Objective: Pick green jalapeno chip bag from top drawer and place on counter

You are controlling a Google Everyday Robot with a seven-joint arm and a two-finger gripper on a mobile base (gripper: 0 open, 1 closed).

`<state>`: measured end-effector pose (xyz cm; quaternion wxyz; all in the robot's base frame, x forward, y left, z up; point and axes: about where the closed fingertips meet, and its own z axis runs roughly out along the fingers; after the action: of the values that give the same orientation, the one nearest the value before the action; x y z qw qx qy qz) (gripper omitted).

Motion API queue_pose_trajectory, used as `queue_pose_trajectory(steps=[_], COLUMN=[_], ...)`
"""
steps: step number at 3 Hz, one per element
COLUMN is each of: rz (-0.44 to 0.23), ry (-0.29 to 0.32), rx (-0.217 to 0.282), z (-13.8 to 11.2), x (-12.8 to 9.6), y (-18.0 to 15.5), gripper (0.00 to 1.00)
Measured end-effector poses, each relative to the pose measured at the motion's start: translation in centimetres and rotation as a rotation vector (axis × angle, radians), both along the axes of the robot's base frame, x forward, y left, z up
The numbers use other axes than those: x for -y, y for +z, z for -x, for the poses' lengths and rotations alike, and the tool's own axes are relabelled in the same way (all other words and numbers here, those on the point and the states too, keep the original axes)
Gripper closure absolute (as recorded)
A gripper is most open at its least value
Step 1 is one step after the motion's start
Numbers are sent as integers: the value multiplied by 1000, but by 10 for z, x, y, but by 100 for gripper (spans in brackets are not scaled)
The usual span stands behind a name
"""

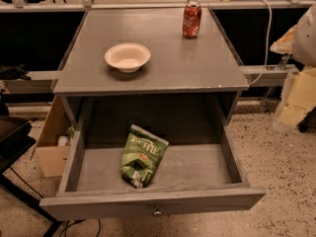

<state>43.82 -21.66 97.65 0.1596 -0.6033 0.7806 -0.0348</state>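
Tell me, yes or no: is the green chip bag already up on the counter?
No: the green jalapeno chip bag lies in the open top drawer, below the counter; the pincer is partly in view.

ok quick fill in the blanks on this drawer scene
1. The top drawer is ___, not shut.
2. The green jalapeno chip bag lies inside the ___.
3. On the counter stand a bowl and a red soda ___.
4. The pincer is partly ___ view.
Missing: open; drawer; can; in.
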Motion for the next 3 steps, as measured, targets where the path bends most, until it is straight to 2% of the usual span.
queue_pose_trajectory(steps=[1, 2, 3], rz=[0, -38, -166], ry=[0, -24, -85], rx=[0, -24, -83], z=[0, -32, -77], x=[0, -22, -91], y=[0, -20, -76], gripper=[0, 0, 0])
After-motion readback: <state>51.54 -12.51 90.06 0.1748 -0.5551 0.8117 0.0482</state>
